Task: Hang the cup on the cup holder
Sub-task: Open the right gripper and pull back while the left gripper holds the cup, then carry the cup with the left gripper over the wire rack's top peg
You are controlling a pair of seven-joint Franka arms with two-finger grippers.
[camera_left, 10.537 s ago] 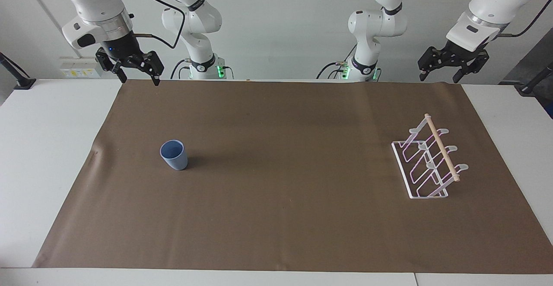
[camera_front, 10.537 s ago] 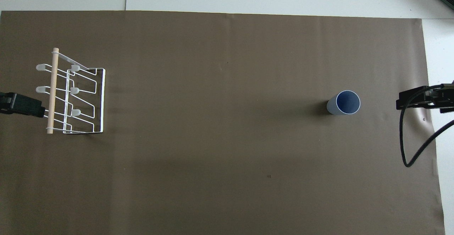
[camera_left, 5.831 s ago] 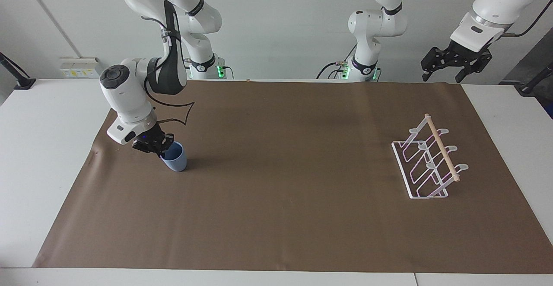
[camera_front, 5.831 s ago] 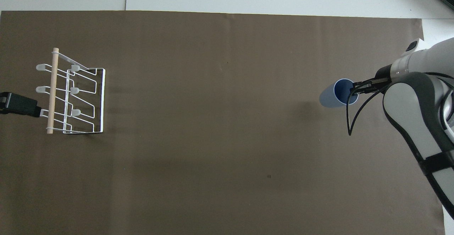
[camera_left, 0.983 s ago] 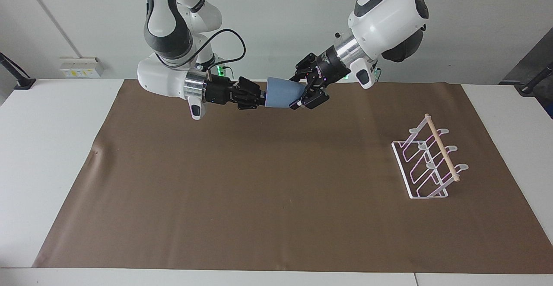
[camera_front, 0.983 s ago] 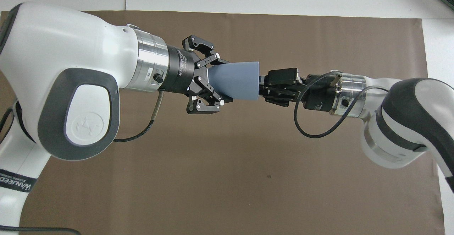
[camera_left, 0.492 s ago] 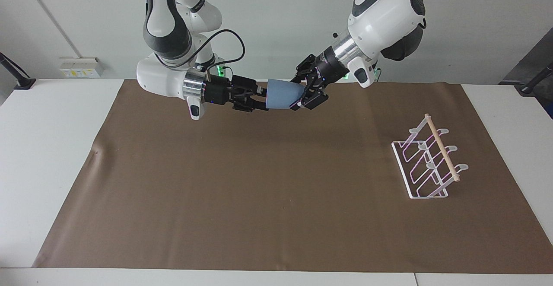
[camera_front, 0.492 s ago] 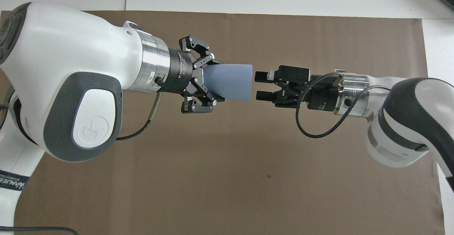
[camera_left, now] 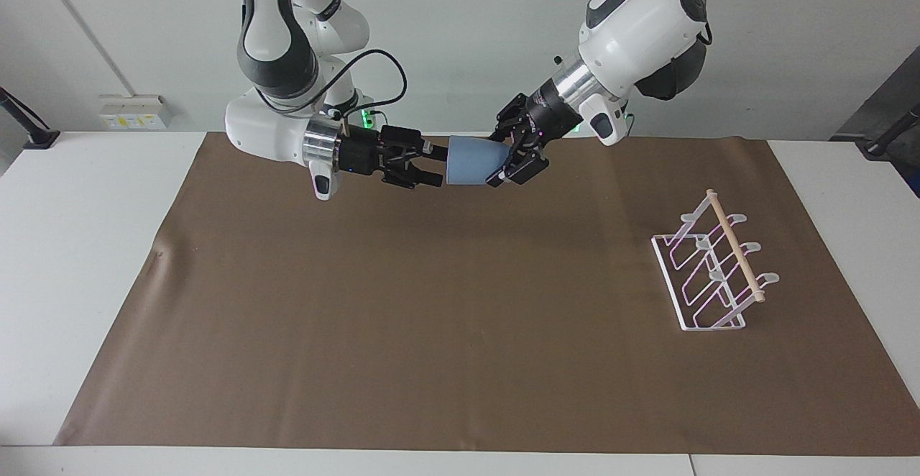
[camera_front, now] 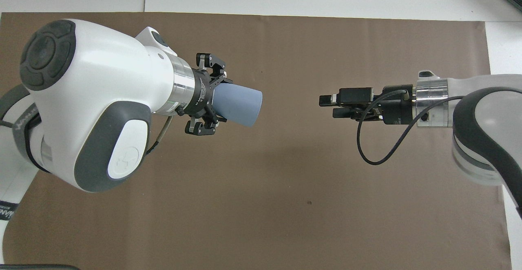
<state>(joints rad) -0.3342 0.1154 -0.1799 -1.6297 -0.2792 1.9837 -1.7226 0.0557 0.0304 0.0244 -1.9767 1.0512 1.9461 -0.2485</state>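
The light-blue cup (camera_left: pixel 468 162) (camera_front: pixel 240 107) hangs on its side in the air over the middle of the mat. My left gripper (camera_left: pixel 502 157) (camera_front: pixel 218 100) is shut on the cup's narrow base, so the mouth points at the right gripper. A short gap away, my right gripper (camera_left: pixel 436 167) (camera_front: pixel 328 106) is open and holds nothing. The white wire cup holder (camera_left: pixel 715 267) with its wooden dowel stands on the mat toward the left arm's end. In the overhead view my left arm covers it.
A brown mat (camera_left: pixel 460 318) (camera_front: pixel 285 204) covers most of the white table (camera_left: pixel 86 246). A black cable (camera_front: pixel 367 147) loops below the right wrist. A small dark speck (camera_front: pixel 309 202) lies on the mat.
My right gripper opened, let go of the cup's rim and drew back toward its own end. The left gripper keeps the cup and has carried it slightly toward the left arm's end.
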